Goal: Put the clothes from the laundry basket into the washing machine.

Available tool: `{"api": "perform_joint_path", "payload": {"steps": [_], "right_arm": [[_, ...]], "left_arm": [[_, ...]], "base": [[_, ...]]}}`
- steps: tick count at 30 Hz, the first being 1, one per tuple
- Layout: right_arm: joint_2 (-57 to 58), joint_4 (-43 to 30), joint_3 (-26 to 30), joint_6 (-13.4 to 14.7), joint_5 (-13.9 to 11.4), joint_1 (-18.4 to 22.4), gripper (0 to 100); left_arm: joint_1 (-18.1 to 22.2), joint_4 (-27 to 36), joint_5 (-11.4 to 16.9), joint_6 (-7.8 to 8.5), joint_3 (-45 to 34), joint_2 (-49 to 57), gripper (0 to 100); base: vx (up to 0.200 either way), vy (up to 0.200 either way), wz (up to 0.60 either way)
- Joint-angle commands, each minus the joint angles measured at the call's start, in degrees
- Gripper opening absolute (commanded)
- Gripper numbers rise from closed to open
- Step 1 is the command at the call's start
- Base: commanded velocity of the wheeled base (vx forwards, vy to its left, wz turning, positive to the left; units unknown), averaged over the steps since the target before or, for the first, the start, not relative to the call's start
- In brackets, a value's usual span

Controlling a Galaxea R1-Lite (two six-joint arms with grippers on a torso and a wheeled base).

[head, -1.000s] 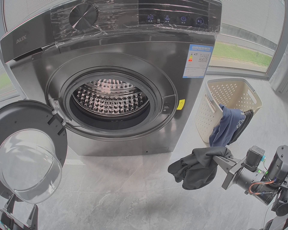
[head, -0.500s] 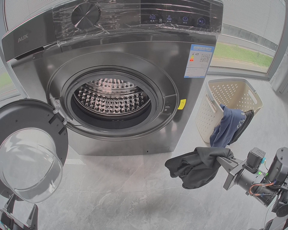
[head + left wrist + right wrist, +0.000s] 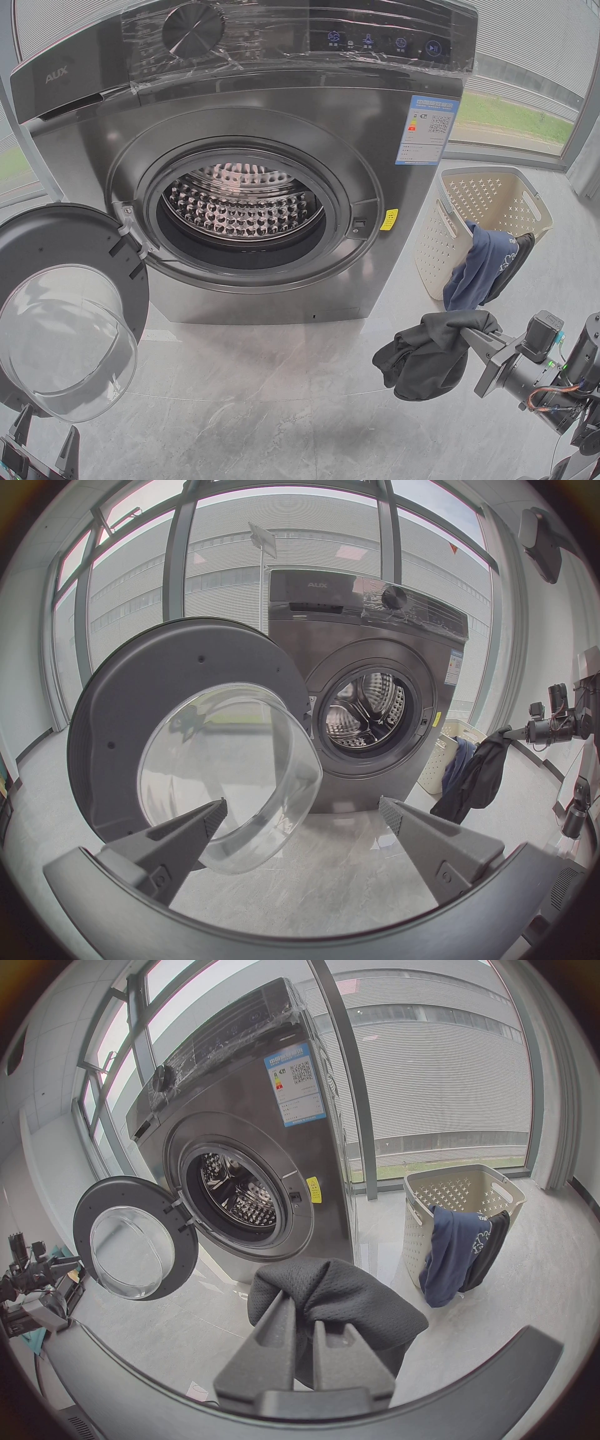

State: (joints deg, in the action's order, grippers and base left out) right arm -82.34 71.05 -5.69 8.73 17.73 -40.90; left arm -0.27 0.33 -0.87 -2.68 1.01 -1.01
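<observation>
The right pincer [image 3: 304,1322] is clenched on a dark charcoal garment [image 3: 431,362], its two fingers pressed close together with a fold of the cloth bunched over and between them. The rest of the garment hangs down in a loose bundle above the grey tiled floor [image 3: 262,406]. It hangs off to the robot's right of the washing machine [image 3: 262,119], in front of the machine's lower right corner and near the laundry basket [image 3: 445,187]. The cream, perforated basket stands on the floor just beside the machine's right side. A navy blue garment [image 3: 480,269] is draped over the basket's near rim and hangs down its outer wall. A black garment [image 3: 520,250] lies over the same rim, touching the navy one on its far side. The machine's round door [image 3: 62,250] is swung fully open to the left, its clear bowl-shaped window facing outward. The steel drum [image 3: 240,209] lies exposed (its dimpled wall is plainly visible, and no clothing can be seen inside it). The left pincer [image 3: 301,804] is released, its fingers spread wide. It sits low beside the open door, well apart from the clothes and the basket.
</observation>
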Motion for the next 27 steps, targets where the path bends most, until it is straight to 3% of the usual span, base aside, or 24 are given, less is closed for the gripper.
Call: {"api": "perform_joint_path", "payload": {"steps": [1, 6, 9, 12, 15, 21, 24, 27], "right_arm": [[0.3, 1.3, -0.5, -0.9, -0.1, 0.4, 0], [0.1, 2.7, -2.0, -4.2, 0.0, 1.0, 0], [-0.1, 2.6, -1.8, -4.3, 0.3, 1.8, 0], [-0.8, 2.7, -1.6, -6.9, 1.8, 1.8, 0], [-0.7, 2.6, -1.9, -7.1, 2.5, 2.0, 0], [-0.9, 2.7, -2.2, -4.6, 1.3, 1.4, 0], [-1.2, 2.7, -3.6, -2.0, -1.1, 2.0, 0], [-1.4, 2.7, -4.2, -0.6, -1.4, 2.0, 0]], "left_arm": [[0.0, 0.0, 0.0, -0.04, -0.7, 0.7, 100], [0.0, 0.0, 0.0, -0.04, -0.8, 0.7, 100], [0.0, 0.0, 0.0, -0.04, -0.7, 0.7, 100], [0.1, 0.0, 0.0, -0.04, -0.7, 0.7, 100], [0.0, 0.0, 0.0, -0.04, -0.7, 0.7, 100], [0.0, 0.0, 0.0, 0.05, -0.7, 0.7, 100], [0.1, 0.0, 0.0, 0.05, -0.7, 0.7, 100], [0.0, 0.0, 0.0, 0.05, -0.7, 0.7, 100]], "base": [[0.0, 0.0, 0.0], [0.0, 0.0, 0.0], [0.0, 0.0, 0.0], [0.0, 0.0, 0.0], [0.0, 0.0, 0.0], [0.0, 0.0, 0.0], [0.0, 0.0, 0.0], [0.0, 0.0, 0.0]]}}
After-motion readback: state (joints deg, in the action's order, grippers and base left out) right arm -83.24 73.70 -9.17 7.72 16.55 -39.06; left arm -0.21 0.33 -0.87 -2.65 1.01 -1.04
